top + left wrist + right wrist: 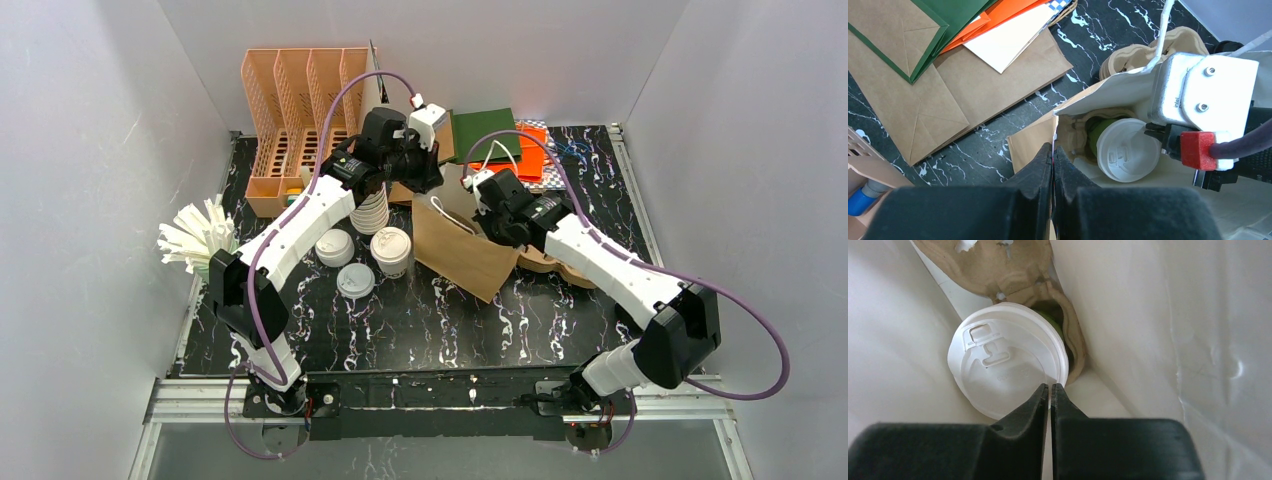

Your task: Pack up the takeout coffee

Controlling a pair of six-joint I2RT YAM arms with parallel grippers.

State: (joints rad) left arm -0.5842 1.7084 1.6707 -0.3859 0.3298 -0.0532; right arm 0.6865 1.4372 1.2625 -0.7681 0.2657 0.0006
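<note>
A takeout coffee with green walls and a white sip lid sits in a pulp carrier at the bottom of the brown paper bag. My right gripper is down inside the bag and shut, its tips over the lid's near edge. I cannot tell if they touch it. My left gripper is shut on the bag's rim and holds the mouth wide. From there the green cup shows below. Another lidded white cup stands on the table left of the bag.
Two white lids lie by the lidded cup, and a cup stack stands behind. A peach rack is at back left, white stirrers far left, flat bags behind. A second carrier lies under the right arm.
</note>
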